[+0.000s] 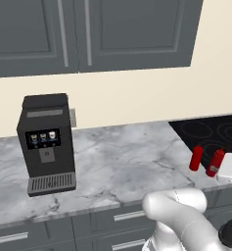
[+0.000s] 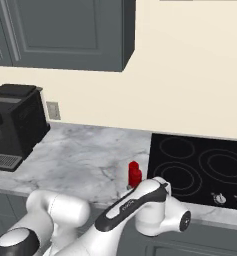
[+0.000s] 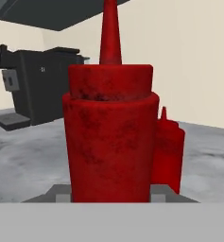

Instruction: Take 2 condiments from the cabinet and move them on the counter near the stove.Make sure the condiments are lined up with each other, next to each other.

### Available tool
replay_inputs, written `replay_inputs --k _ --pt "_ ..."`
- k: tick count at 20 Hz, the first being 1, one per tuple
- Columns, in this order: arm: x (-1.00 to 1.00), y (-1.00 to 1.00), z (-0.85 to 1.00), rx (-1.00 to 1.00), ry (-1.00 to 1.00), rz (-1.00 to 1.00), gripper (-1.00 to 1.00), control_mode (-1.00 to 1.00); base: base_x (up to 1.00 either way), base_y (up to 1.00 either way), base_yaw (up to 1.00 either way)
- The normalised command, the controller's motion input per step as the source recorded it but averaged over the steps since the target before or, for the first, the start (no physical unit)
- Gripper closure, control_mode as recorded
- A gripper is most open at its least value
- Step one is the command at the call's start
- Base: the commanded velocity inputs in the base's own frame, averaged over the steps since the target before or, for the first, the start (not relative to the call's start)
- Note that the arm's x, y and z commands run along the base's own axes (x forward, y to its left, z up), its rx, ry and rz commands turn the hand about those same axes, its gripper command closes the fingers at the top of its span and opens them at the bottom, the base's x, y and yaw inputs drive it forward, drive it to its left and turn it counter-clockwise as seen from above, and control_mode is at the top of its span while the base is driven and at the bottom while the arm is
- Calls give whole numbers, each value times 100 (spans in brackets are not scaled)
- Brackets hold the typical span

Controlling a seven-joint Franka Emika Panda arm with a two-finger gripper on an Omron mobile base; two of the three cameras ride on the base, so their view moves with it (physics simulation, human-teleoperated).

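One red cylindrical squeeze bottle is standing on the white-grey veined marble counter [image 1: 122, 166], another held in the air beside it, just left of the flat black glass stove [image 1: 210, 130]; the black boxy coffee machine [image 1: 45, 142] is sitting far left.

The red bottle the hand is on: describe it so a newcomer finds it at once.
Find the black stove at the right end of the marble counter. Two red bottles are by its front left corner; the held bottle is the one against the white hand, while the free bottle stands just left of it.
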Motion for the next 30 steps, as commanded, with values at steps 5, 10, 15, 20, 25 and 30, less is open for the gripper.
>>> replay_inputs --k 5,10,15,20,25,30 --pt "24 0 -14 0 0 0 100 -100 0 0 0" --pt "25 0 -17 0 0 0 100 -100 0 0 0" --pt "23 0 -22 0 0 0 100 -100 0 0 0" --pt "22 0 -19 0 0 0 100 -100 0 0 0" --pt "21 0 -21 0 0 0 100 -100 0 0 0" --pt "7 -2 -15 0 0 0 100 -100 0 0 0"
